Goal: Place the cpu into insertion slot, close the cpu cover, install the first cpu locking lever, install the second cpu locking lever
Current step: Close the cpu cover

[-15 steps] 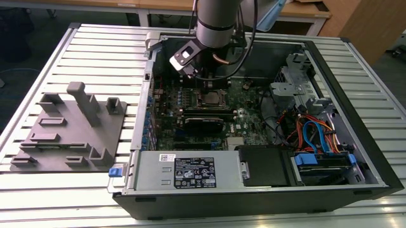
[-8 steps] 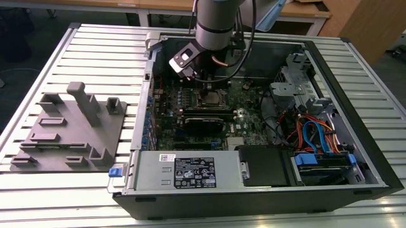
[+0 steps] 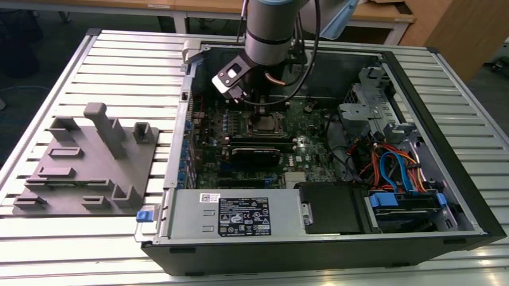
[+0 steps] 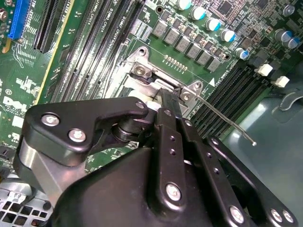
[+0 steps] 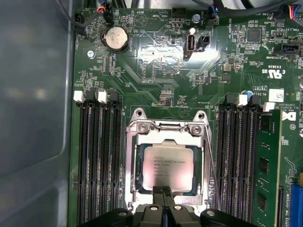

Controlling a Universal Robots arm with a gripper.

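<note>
While cpu cover [image 5: 130, 165] frames printed cpu [image 5: 165, 168], fingers [image 5: 158, 195] pressed together

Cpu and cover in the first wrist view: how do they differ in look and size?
The cpu is a solid square with a dull grey top and print on it. The cover is a brighter silver frame with a square cut-out. The cover is the larger of the two and surrounds the cpu, which sits inside its cut-out. Both are square and metallic, and both appear to lie flat.
</note>
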